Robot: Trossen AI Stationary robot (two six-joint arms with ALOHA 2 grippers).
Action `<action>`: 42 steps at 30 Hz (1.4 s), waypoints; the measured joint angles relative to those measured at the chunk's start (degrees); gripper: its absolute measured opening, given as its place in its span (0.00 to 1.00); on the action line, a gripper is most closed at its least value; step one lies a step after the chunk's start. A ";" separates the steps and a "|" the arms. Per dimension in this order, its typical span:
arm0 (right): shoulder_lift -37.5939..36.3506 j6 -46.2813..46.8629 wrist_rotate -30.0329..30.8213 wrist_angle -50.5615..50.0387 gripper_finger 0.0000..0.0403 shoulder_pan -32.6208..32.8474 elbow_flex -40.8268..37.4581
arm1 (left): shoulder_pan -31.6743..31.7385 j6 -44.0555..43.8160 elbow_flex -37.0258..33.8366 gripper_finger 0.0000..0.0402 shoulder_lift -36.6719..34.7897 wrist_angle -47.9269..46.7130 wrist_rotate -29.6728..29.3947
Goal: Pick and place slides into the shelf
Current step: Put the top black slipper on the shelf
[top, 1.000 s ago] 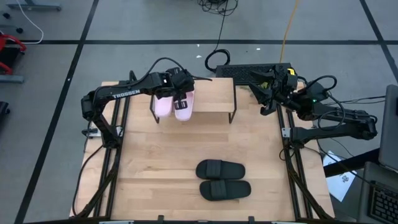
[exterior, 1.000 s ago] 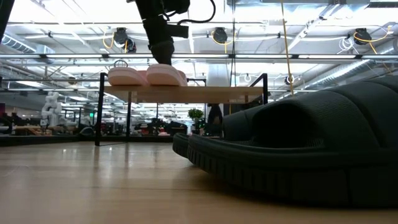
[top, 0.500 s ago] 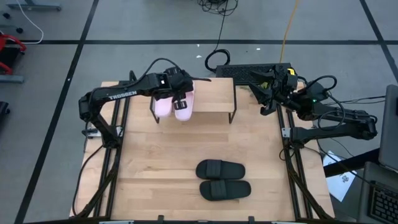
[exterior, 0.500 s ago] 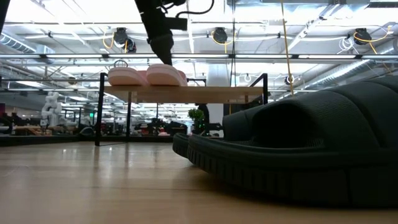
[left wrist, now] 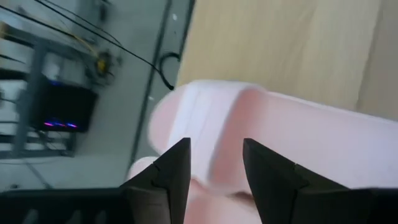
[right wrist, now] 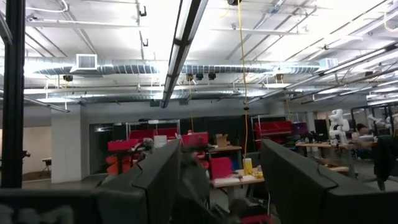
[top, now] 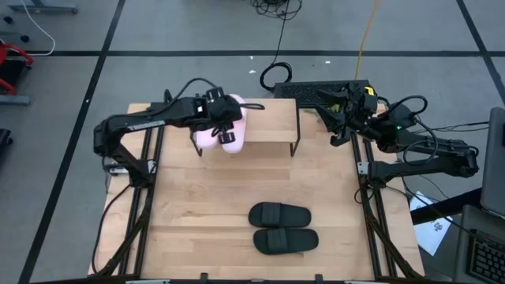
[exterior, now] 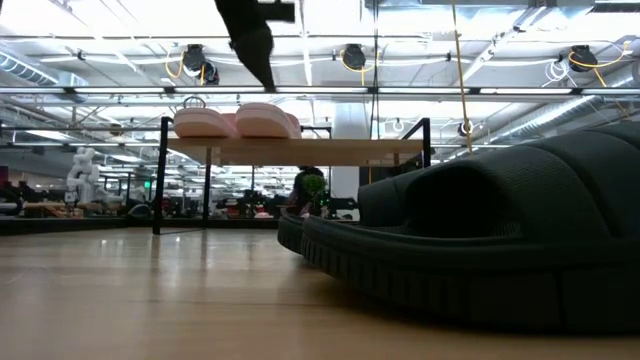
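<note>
Two pale pink slides (top: 207, 137) (top: 237, 137) lie side by side, soles down, on the left end of the shelf (top: 272, 122); the low view shows them on its plank (exterior: 340, 150). My left gripper (top: 224, 126) hangs open above the right pink slide (exterior: 266, 119), with a clear gap below its fingertips (exterior: 262, 72). In the left wrist view that slide (left wrist: 280, 143) fills the space beyond the open fingers (left wrist: 214, 165). The black pair (top: 278, 214) (top: 285, 241) lies on the tabletop near the front edge. My right gripper (top: 336, 126) waits open (right wrist: 217, 180) past the shelf's right end.
The black slides loom large in the low view (exterior: 480, 240), hiding the table's right side. The right half of the shelf plank (top: 276, 118) is bare. A dark keyboard (top: 319, 91) and cables lie beyond the far edge. Bare tabletop (top: 205, 197) stretches between shelf and black pair.
My left gripper has risen off the right pink slide, from fingertips at its strap to hanging clear above it, and has drawn a little toward the table's left edge. Both pink slides stay where they were on the shelf.
</note>
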 joint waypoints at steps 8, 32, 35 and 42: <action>0.02 9.03 -9.15 -21.71 0.52 2.72 0.04 | -10.79 -5.43 0.01 0.37 -14.15 -4.95 -12.93; 21.20 49.26 -11.06 -40.18 0.52 32.80 0.00 | -21.90 -39.93 -0.03 0.37 -26.26 -22.61 -2.03; 23.95 47.78 -9.48 -40.36 0.52 34.57 0.00 | -22.58 -40.03 -0.03 0.37 -25.12 -24.43 -2.05; 31.16 34.91 -7.10 -40.94 0.52 35.78 0.00 | -24.04 -41.34 -0.03 0.37 -23.78 -26.46 -2.09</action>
